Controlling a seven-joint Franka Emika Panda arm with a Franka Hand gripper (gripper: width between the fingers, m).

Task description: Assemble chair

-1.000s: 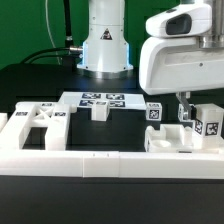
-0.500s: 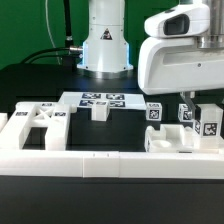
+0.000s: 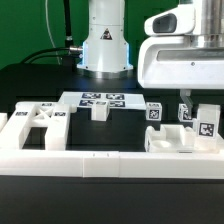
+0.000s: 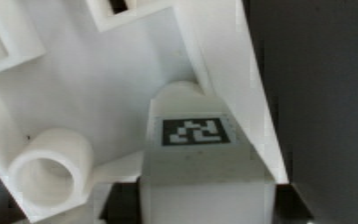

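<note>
End effector [image 3: 187, 108] turning in place, gripping chair leg [image 3: 207, 127]

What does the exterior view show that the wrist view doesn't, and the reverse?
Exterior only: the X-braced seat, the marker board, the border wall and the arm's base. Wrist only: a close look at a round tube on a white piece. Both: a tagged white part in the gripper, probably the same one. The wrist view shows the jaws shut on that part.

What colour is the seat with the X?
White; the seat shows best in the exterior view.
</note>
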